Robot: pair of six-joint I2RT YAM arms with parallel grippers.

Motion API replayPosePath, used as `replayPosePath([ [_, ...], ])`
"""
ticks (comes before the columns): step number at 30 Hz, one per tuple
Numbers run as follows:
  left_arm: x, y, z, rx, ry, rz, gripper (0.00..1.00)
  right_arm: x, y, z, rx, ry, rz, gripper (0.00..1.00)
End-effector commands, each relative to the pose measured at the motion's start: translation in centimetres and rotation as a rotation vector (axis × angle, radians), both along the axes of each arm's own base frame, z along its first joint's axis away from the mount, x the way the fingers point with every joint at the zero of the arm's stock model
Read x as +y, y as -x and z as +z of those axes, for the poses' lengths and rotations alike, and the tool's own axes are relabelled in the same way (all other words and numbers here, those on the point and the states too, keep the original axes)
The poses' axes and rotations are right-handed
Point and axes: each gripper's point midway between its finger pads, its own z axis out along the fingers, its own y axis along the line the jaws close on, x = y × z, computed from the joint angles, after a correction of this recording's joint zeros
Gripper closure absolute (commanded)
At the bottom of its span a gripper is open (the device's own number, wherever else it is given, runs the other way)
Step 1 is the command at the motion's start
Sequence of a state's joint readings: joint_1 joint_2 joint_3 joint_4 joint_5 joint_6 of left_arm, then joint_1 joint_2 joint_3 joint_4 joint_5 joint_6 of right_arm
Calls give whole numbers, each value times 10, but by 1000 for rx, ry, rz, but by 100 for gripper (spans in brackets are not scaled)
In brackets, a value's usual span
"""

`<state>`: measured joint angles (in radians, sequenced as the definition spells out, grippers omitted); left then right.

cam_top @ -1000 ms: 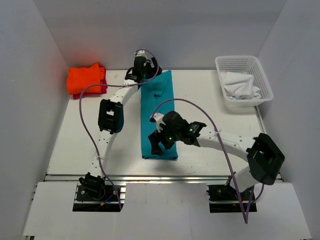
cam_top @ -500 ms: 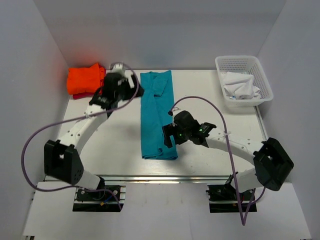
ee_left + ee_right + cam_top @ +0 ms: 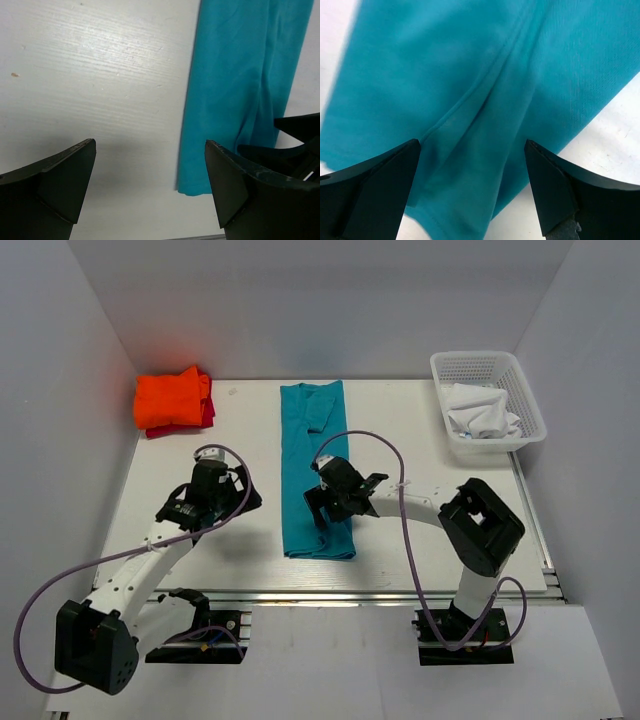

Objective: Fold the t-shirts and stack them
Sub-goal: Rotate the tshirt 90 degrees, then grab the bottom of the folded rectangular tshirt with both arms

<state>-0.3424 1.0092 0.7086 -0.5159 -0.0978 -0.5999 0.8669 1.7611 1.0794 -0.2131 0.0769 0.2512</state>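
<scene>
The teal-blue t-shirt lies folded into a long narrow strip running from the back of the table to its front. My right gripper hovers open over the strip's near half, and teal cloth fills the space under its spread fingers, with nothing gripped. To the left of the strip, my left gripper is open over bare table, and the strip's near end shows ahead on the right. The orange t-shirt lies folded on the red one at the back left.
A white mesh basket holding white cloth stands at the back right. White walls close in the table on the left, back and right. Purple cables loop from both arms over the table.
My left arm has swung from the strip's far end back to the near left of the table. My right arm has folded in, its gripper still over the strip's near half. Both stayed open.
</scene>
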Motion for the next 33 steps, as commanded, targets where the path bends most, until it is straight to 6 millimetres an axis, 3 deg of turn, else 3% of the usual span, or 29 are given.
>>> replayPosePath([
  [1,3,9,-13,44,-2,16,0,-7,-7,4,-41,39,-44,10],
  [7,0,6,-12,48,-19,-21,0,-44,6,-12,-34,107,-135,10],
  [12,-14,4,-16,65,26,-81,0,-34,14,0,-14,32,-103,10],
  [17,-39,3,-19,71,87,-206,0,-15,23,42,-20,-132,-34,10],
  [21,-71,25,-35,154,133,-371,0,-25,32,56,-10,-184,-80,10],
  [22,-81,33,-42,185,134,-415,0,-42,39,46,15,-147,-112,10],
  [26,-109,70,-56,244,154,-579,0,-72,66,29,92,-119,-134,10],
  [30,-112,91,-70,292,103,-625,4,-80,87,16,182,-142,-129,10],
  [33,-116,99,-78,315,76,-640,14,-82,92,6,223,-141,-135,11],
])
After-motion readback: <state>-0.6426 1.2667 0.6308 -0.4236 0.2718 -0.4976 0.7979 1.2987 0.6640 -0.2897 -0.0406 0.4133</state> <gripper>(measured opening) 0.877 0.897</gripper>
